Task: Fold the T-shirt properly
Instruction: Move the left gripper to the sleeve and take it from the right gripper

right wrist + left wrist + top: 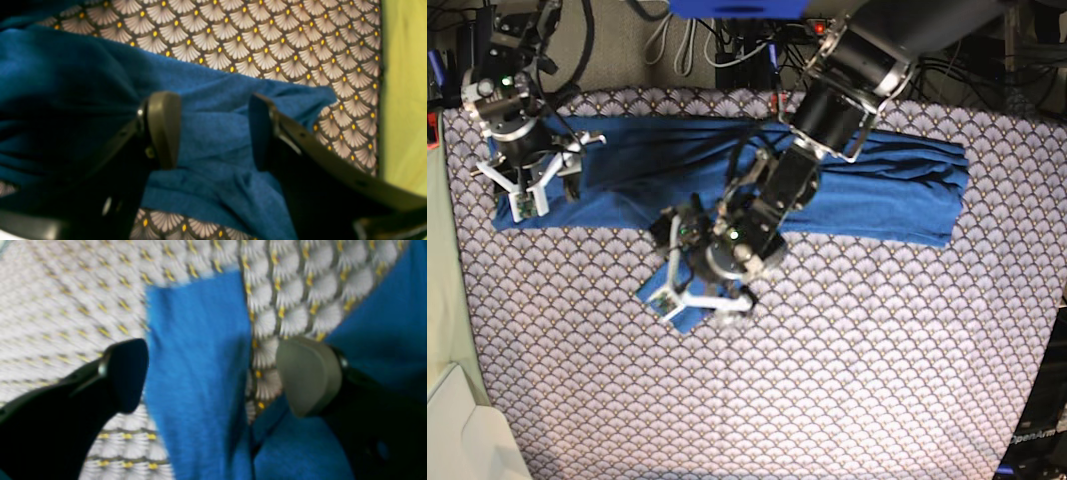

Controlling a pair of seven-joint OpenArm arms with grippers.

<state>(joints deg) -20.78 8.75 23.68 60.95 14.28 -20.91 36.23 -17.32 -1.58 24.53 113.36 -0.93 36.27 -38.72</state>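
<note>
The left gripper was seen with fingers spread wide to either side of a narrow strip of the T-shirt, nothing pinched. The right gripper likewise stood spread over bunched cloth at the shirt's left end; a grip could not be confirmed. The garment lay as a long band running left to right across the far half of the bench, one sleeve trailing nearward under the left arm. The sleeve's tip showed past that gripper.
</note>
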